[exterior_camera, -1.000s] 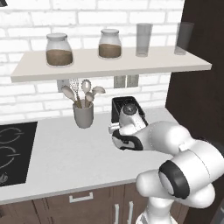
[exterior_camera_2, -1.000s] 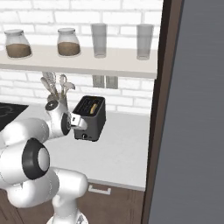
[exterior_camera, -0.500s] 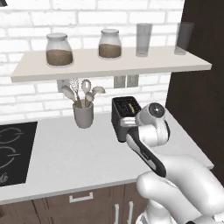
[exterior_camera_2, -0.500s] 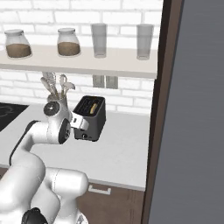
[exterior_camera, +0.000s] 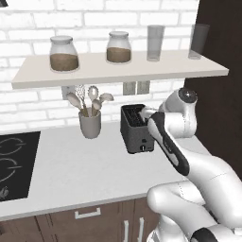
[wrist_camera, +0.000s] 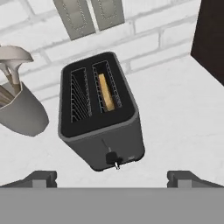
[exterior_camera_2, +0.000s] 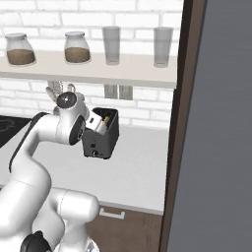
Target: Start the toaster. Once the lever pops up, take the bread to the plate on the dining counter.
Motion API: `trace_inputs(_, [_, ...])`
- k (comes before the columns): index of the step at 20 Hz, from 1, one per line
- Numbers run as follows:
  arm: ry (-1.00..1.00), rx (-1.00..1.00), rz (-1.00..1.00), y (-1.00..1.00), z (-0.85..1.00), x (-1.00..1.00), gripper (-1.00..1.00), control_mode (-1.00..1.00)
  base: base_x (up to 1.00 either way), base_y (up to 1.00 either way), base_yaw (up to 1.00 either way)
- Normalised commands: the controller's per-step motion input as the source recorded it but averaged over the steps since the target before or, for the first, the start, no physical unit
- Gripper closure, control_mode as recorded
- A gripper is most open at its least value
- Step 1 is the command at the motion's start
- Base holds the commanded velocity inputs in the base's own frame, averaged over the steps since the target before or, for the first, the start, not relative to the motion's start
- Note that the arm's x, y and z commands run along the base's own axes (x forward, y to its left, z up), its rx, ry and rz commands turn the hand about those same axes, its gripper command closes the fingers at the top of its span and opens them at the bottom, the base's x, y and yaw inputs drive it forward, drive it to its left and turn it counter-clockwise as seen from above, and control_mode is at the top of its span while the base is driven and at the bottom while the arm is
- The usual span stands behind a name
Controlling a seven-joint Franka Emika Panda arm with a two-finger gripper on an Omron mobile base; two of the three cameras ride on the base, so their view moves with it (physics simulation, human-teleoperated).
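Hand view centres the toaster (wrist_camera: pixel 99 114), bread (wrist_camera: pixel 106 92) seated in 1 slot; the gripper (wrist_camera: pixel 112 178), fingers spread and empty, must next wait for the lever (wrist_camera: pixel 113 158) to pop up.

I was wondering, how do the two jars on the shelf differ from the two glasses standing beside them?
The jars are squat and rounded, while the glasses are tall and straight-sided. Each jar wears a lid and holds a brown filling; the glasses are open-topped and look empty. In the left base view the jars take the shelf's left half and the glasses its right. All four are clear and stand upright on that shelf.
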Motion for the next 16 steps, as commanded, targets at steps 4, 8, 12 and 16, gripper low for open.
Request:
trace_inputs(4, [0.12,0.0,-0.04,-0.12,0.9,-0.12,-1.0,-1.0,0.0,0.0,0.0])
trace_inputs(8, [0.04,-0.06,0.0,-0.01,0.4,-0.27,-1.0,-1.0,0.0,0.0,0.0])
trace_inputs(12, [-0.01,-0.12,0.08,0.0,0.03,-0.37,-1.0,-1.0,0.0,0.0,0.0])
trace_inputs(16, [-0.09,-0.14,0.15,0.0,0.0,-0.34,-1.0,-1.0,0.0,0.0,0.0])
